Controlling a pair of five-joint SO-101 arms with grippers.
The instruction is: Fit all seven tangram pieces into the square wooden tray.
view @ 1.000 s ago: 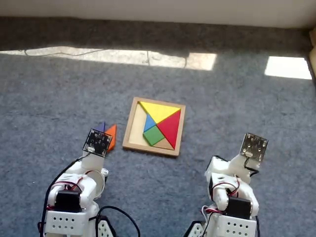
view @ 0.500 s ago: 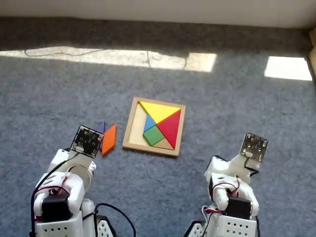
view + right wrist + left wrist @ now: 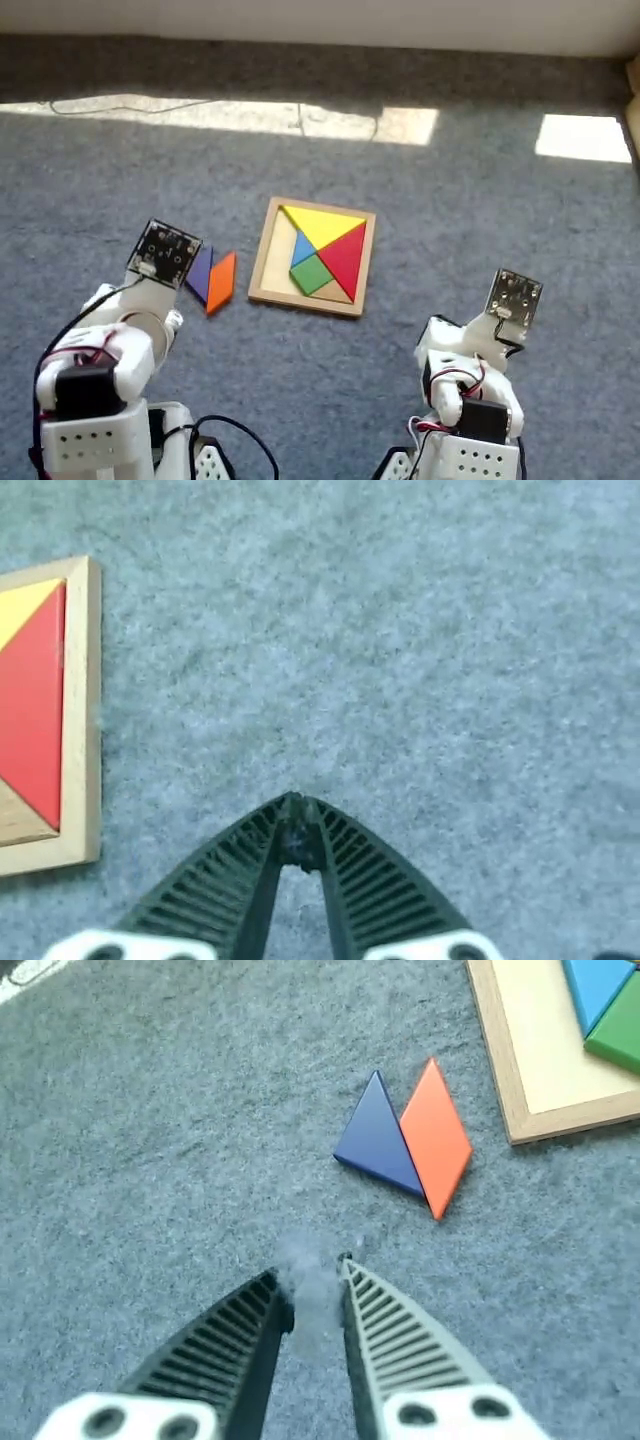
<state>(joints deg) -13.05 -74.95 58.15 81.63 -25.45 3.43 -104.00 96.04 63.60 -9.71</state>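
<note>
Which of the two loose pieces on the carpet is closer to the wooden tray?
The orange piece; it lies between the dark blue triangle and the tray.

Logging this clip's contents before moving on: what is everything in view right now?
tray: one, pale wood, mid-carpet, partly filled
yellow triangle: one, in tray
red triangle: one, in tray
light blue triangle: one, in tray
square: one, green, in tray
dark blue triangle: one, on carpet beside tray
parallelogram: one, orange, against dark blue triangle
carpet: one, grey-blue
left gripper: one, dark, slightly open, near loose pieces
right gripper: one, black, shut, over carpet
</note>
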